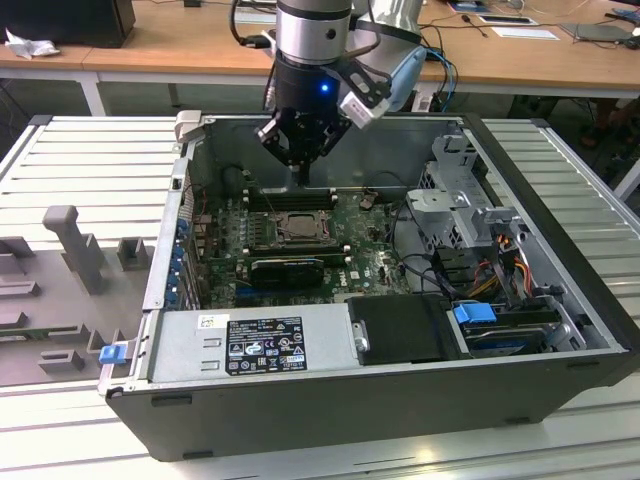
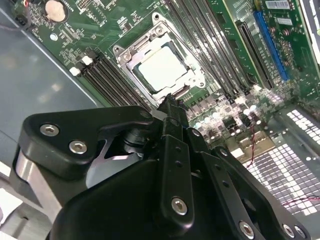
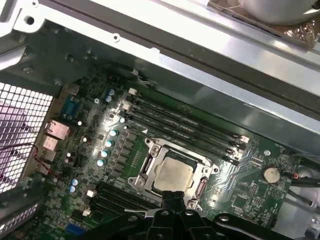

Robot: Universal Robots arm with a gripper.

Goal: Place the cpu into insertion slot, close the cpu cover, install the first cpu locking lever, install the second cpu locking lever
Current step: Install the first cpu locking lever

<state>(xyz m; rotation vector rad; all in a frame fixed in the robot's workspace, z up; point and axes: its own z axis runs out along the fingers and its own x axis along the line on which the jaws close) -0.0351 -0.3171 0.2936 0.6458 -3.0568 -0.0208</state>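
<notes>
Second wrist view looks down along the gripper (image 2: 170, 100). Its two black fingers (image 2: 175, 150) are pressed tight together, and there is nothing between them. The tips hang in the air well above the cpu cover (image 2: 192, 75). They do not touch it.

The cpu cover is a thin silver frame with a big square hole. It lies flat. Through the hole you can see the cpu (image 2: 161, 70), a pale square chip. It is lying flat inside the insertion slot (image 1: 268, 232).

On each side of the slot there are long black memory sticks (image 2: 205, 40), all in rows. They sit on the green board (image 2: 100, 25). A small round silver battery (image 2: 54, 9) is on the board too, well away from the slot. A long blue slot (image 2: 270, 45) is past the memory sticks.

From the exterior view, the arm comes straight down into an open computer case (image 1: 560, 200). The gripper hangs over the far edge of the slot. A grey box with stickers (image 1: 250, 340) fills the near side of the case. The case rests on a table (image 1: 90, 160) made of silver slats. A grey stand (image 1: 75, 240) is on the table, at the exterior view's left.
</notes>
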